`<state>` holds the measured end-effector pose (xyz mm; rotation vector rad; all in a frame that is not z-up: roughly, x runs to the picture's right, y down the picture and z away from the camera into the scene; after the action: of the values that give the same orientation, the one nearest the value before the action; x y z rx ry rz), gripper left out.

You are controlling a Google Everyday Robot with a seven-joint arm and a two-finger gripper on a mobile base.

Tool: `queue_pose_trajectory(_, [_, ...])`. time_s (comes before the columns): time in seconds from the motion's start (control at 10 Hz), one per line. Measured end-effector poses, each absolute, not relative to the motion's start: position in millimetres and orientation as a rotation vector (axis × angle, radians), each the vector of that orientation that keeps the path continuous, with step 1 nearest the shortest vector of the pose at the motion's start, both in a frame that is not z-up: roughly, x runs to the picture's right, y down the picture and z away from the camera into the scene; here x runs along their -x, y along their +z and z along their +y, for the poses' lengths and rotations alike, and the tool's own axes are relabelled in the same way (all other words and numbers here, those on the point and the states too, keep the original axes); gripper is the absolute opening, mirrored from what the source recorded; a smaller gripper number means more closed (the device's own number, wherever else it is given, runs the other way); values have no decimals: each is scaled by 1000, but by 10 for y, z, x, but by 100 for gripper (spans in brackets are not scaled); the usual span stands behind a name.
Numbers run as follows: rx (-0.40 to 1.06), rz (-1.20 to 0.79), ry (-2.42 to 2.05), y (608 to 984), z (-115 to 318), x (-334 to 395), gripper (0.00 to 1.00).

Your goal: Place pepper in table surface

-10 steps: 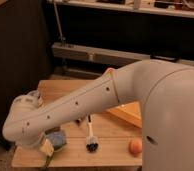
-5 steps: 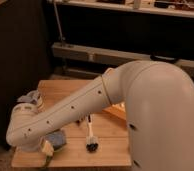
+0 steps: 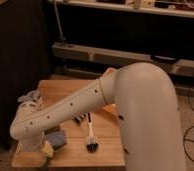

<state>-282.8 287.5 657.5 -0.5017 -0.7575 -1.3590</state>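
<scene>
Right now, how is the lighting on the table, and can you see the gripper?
Camera view: dim warm light, the table surface lit, the background dark. Camera view: the white arm crosses the foreground and covers much of that surface. Camera view: the gripper sits at the table's front-left corner, mostly hidden behind the arm's end.

Warm, dim light falls from above, brightest on the upper curve of the white arm, without hard glare. The table surface glows amber, and the shelves behind stay nearly black. The gripper, at the table's front-left corner, sits in the arm's shade. Everything looks soft and smeared.
</scene>
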Motion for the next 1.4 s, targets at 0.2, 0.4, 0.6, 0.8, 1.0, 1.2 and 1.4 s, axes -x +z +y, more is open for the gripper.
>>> queue_pose_trajectory(0.2, [528,-764,-1356,6653,3001,2770,80])
queue_pose_trajectory(0.4, [534,-761,-1351,6712,3078,2713,80])
queue_pose_trajectory(0.6, [530,-746,-1353,6760,3115,2700,80])
queue_pose_trajectory(0.8, [532,-736,-1358,6838,3191,2695,80])
queue_pose_trajectory(1.0, [544,-754,-1345,6961,3257,2656,80])
queue_pose_trajectory(1.2, [550,-770,-1329,7020,3277,2618,80])
queue_pose_trajectory(1.4, [558,-771,-1323,7061,3289,2599,80])
